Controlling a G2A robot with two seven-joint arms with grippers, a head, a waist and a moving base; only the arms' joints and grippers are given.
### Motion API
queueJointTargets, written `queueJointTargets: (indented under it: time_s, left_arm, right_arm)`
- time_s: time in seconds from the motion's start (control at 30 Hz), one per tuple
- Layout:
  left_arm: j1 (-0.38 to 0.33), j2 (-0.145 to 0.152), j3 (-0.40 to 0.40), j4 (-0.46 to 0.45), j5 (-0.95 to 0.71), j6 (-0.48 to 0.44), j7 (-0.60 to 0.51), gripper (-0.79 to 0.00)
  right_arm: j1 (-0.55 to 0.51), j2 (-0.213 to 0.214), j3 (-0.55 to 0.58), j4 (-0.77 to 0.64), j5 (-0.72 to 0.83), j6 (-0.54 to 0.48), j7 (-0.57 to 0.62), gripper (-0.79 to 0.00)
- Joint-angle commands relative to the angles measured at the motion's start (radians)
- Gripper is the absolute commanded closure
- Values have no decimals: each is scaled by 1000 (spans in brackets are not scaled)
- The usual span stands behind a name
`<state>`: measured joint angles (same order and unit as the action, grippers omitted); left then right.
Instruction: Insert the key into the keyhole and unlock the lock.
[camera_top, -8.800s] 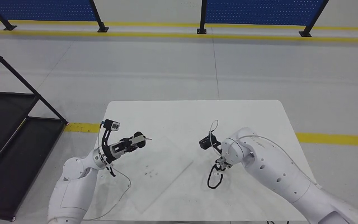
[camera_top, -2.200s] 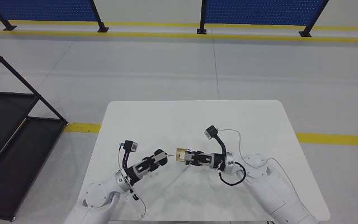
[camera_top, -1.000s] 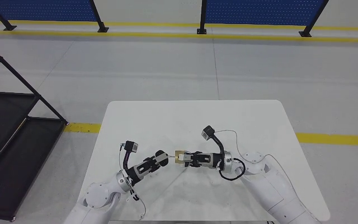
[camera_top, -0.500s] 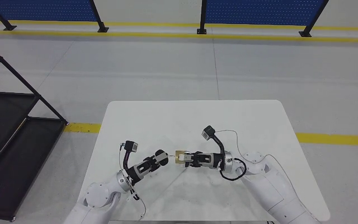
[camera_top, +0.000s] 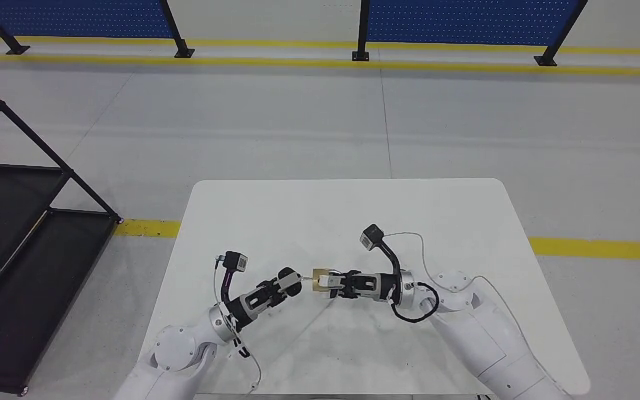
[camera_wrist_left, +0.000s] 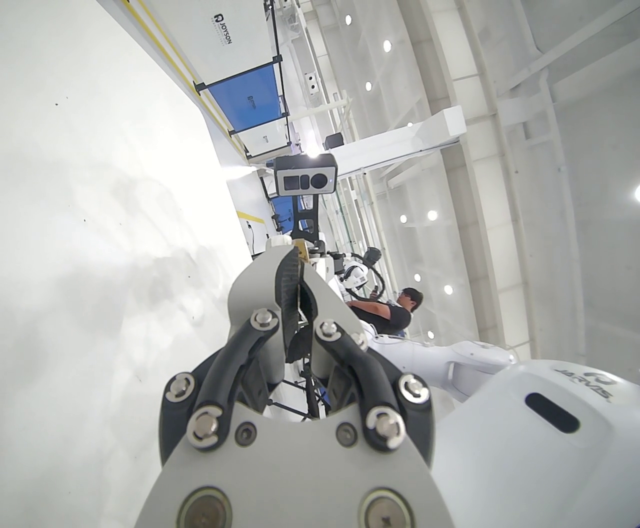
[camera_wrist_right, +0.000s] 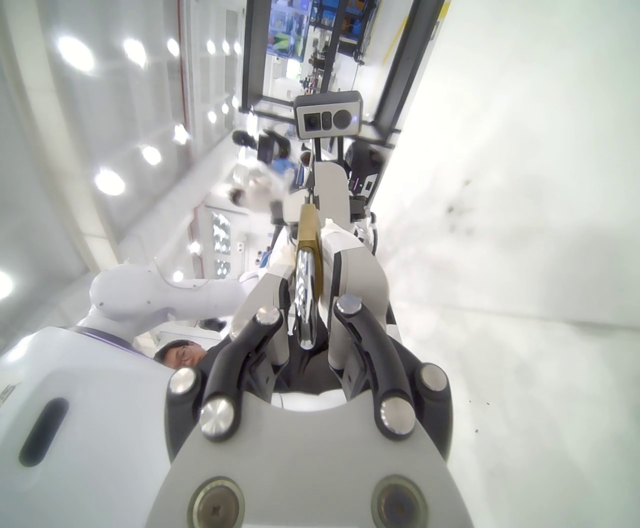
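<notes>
Above the middle of the white table (camera_top: 450, 220), my right gripper (camera_top: 334, 284) is shut on the brass lock (camera_top: 321, 280). In the right wrist view the lock's brass body (camera_wrist_right: 306, 227) points away from my right gripper (camera_wrist_right: 312, 245), and its silver shackle (camera_wrist_right: 304, 295) lies between the fingers. My left gripper (camera_top: 289, 282) faces it from the other side, shut on the key (camera_top: 303, 284), whose thin tip meets the lock's end. In the left wrist view my left gripper (camera_wrist_left: 299, 260) is closed flat with the key mostly hidden, and a bit of the brass lock (camera_wrist_left: 300, 246) shows just past its tips.
A black rack (camera_top: 40, 230) stands on the floor left of the table. Blue barrier panels (camera_top: 460, 20) line the far side of the room. Bare tabletop lies all around the two grippers.
Since the earliest frame both arms have come together at the table's middle, with lock and key end to end. Over the last second they have hardly moved.
</notes>
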<state>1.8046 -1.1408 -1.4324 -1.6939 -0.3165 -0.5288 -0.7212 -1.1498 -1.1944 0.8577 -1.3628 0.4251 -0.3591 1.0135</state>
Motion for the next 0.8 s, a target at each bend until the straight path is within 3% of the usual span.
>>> queueJointTargets:
  time_s: [0.0, 0.77]
  left_arm:
    - [-1, 0, 1, 1, -1, 0, 3, 0]
    - [-3, 6, 19, 3, 5, -6, 32, 0]
  right_arm:
    - [0, -1, 0, 1, 0, 1, 0, 0]
    - [-10, -7, 5, -1, -14, -2, -44, 0]
